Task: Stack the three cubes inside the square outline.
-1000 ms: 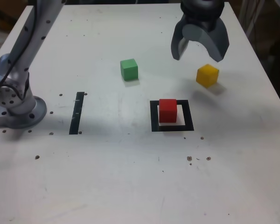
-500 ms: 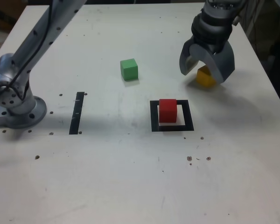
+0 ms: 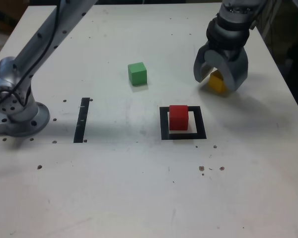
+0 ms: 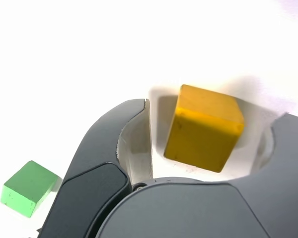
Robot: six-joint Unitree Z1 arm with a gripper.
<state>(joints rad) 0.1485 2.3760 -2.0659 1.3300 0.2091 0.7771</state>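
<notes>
The gripper (image 4: 211,114) stands with its jaws apart on either side of the yellow cube (image 4: 203,129), gripping nothing. The green cube (image 3: 137,74) sits well apart on the table (image 3: 104,198), and the red cube (image 3: 179,118) sits inside the square outline (image 3: 165,135). The yellow one looks light, stiff and hard to damage; its matte faces should not slip much. Best take it low, across two opposite upright faces, squared up so it doesn't twist.
</notes>
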